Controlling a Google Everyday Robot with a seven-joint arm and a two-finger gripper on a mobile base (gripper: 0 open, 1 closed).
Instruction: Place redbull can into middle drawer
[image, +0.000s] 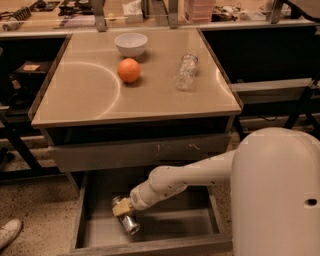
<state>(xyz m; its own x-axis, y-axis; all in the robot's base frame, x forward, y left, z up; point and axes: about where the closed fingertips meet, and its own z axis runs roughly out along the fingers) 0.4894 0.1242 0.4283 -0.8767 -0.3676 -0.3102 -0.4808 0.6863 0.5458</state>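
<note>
1. The drawer (175, 226) stands pulled out at the bottom of the frame, below a shut drawer front (140, 152); opening it is done
2. The arm (170, 182) reaches from the lower right down into the drawer, and the gripper (123, 208) sits low in the drawer's left half
3. The fingers look clamped across the middle of the can (129, 223), which lies tilted, one silver end toward the lower right, the other up behind the gripper
4. The can is inside the drawer walls, at or just above the grey bottom; whether it touches cannot be told
5. So carrying it in looks nearly finished: the can is in the right place
6. Left to do, as I judge: set it fully down, let go, and lift the arm out without knocking the can or the front wall; a can on its side may roll once freed
7. On the table (90, 95) in the upper half, the orange (129, 70), bowl (131, 44) and bottle (186, 71) sit well away from all this
</note>
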